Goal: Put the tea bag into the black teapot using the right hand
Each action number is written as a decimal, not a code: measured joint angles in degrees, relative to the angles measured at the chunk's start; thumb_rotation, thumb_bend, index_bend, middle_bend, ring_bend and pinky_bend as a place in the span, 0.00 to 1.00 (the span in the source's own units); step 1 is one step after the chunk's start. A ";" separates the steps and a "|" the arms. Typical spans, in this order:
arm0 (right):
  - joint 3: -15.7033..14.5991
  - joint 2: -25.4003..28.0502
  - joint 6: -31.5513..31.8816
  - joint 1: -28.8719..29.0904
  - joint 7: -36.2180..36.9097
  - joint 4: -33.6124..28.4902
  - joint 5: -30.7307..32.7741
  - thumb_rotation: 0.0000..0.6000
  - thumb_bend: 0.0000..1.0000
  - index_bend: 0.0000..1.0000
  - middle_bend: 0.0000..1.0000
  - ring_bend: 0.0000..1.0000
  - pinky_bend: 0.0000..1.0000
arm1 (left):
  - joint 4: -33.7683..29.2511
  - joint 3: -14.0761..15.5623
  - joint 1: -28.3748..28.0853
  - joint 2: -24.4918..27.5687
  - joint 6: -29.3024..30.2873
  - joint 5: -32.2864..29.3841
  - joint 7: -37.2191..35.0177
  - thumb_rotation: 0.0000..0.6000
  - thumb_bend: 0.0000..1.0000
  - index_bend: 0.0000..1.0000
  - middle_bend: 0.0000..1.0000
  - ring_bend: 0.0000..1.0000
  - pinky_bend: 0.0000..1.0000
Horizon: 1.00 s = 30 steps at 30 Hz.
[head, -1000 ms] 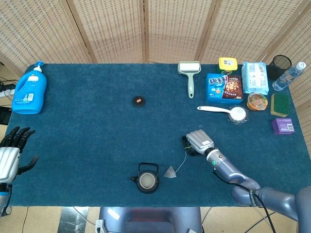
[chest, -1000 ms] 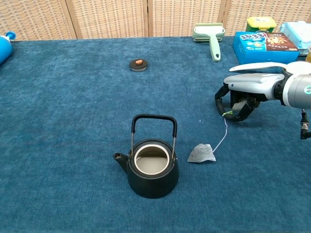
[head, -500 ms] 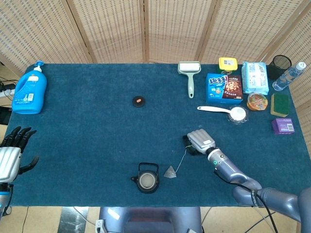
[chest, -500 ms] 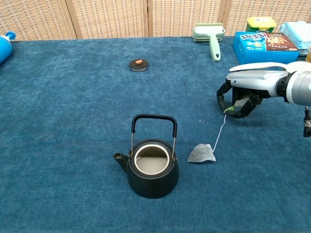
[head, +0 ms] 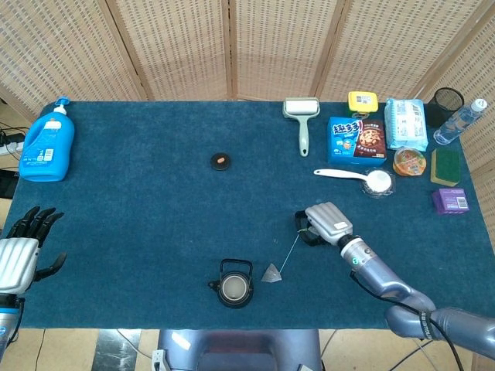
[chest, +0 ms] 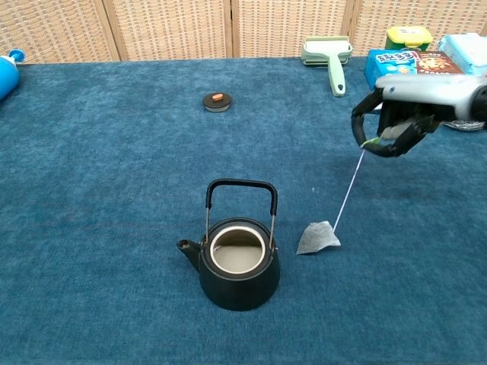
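My right hand point(chest: 396, 122) has its fingers curled in, and it pinches the green paper tag at the top of the thin white string point(chest: 346, 190). The string runs tight, down and to the left, to the small grey pyramid-shaped tea bag point(chest: 316, 238). The bag looks like it touches the blue cloth table point(chest: 114, 190), just to the right of the round black iron teapot point(chest: 237, 258). The pot is open, and its hoop handle stands up over the hole.

I worry about the swing. If I lift fast, I think the bag may sway on the long string and hit the handle or miss the hole. The tag is tiny, so it could slip out of my pinch. My left hand point(head: 23, 251) waits with fingers spread apart, far off at the table's left edge.
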 measured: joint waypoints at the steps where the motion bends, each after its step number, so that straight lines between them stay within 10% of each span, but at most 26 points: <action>1: 0.09 1.21 0.41 -0.43 1.23 -1.19 -0.32 1.00 0.58 0.60 1.00 1.00 1.00 | -0.02 0.09 0.07 -0.05 0.08 0.12 -0.01 1.00 0.35 0.14 0.12 0.00 0.14; 30: 0.85 18.53 8.44 -4.90 32.28 -15.02 -15.28 1.00 0.56 0.61 1.00 1.00 1.00 | 0.67 1.48 2.34 -0.11 1.74 0.63 -1.38 1.00 0.35 0.14 0.12 0.00 0.14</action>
